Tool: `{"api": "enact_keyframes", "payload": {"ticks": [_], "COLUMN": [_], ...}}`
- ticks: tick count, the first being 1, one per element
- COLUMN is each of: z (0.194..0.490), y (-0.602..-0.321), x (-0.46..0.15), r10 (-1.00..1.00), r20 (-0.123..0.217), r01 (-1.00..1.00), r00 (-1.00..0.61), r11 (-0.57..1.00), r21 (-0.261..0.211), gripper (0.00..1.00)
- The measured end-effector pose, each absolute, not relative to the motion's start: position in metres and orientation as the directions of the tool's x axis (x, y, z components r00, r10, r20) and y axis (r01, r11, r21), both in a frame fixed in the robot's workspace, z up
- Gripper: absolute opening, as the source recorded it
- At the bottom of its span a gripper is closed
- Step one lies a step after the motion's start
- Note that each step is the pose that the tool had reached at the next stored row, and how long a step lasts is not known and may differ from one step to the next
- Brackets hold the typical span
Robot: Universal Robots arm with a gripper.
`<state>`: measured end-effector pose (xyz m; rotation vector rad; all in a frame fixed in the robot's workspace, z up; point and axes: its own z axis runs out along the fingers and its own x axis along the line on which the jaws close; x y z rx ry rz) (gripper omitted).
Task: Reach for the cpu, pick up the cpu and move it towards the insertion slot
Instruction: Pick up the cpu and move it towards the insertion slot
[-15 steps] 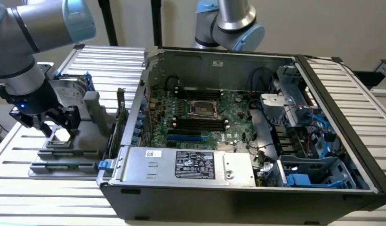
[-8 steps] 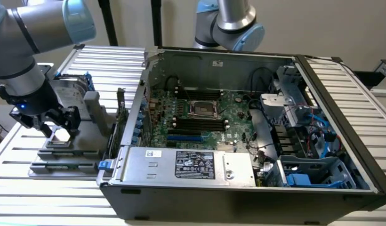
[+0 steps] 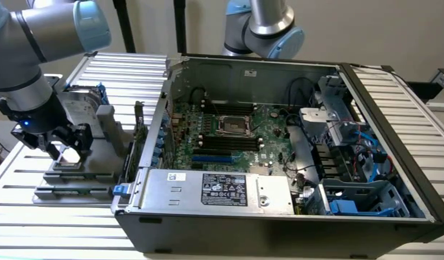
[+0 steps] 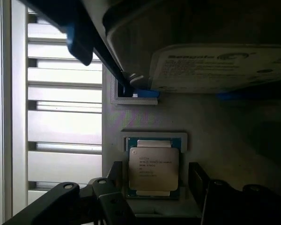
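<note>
The cpu (image 3: 67, 155) (image 4: 153, 169), a small flat square chip with a silver-grey top, lies in a shallow pocket of a grey holder (image 3: 74, 176) outside the computer case, on the exterior view's left. My gripper (image 3: 69, 150) (image 4: 155, 173) is lowered over it and open. One dark finger (image 4: 115, 174) stands on one side of the chip and the other on the opposite side, each with a small gap. The insertion slot (image 3: 233, 125), a shiny metal frame with a dark centre, sits on the green board inside the case.
A silver hard drive (image 3: 83, 105) (image 4: 220, 68) in a blue-edged bracket stands upright on the holder just behind the cpu. The open computer case (image 3: 207, 216) fills the middle, with its power supply (image 3: 222, 189) at the front. A second arm (image 3: 262, 27) stands behind the case.
</note>
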<state>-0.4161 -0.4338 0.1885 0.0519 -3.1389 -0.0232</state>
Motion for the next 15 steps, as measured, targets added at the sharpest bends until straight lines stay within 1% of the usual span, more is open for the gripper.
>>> {"api": "enact_keyframes", "payload": {"ticks": [12,13,15], "z": [0.1873,0.1872,0.1871], "y": [-0.4323,-0.4323,-0.4322], "x": [-0.4162,-0.4162,-0.4162], "r10": [-0.033,-0.033,-0.033], "r20": [0.002,0.002,0.002], "r01": [-0.033,-0.033,-0.033], "r00": [-0.999,-0.999,-0.999], "r11": [0.999,0.999,0.999], "r21": [0.010,0.009,0.008], "gripper": [0.67,0.65,0.65]}}
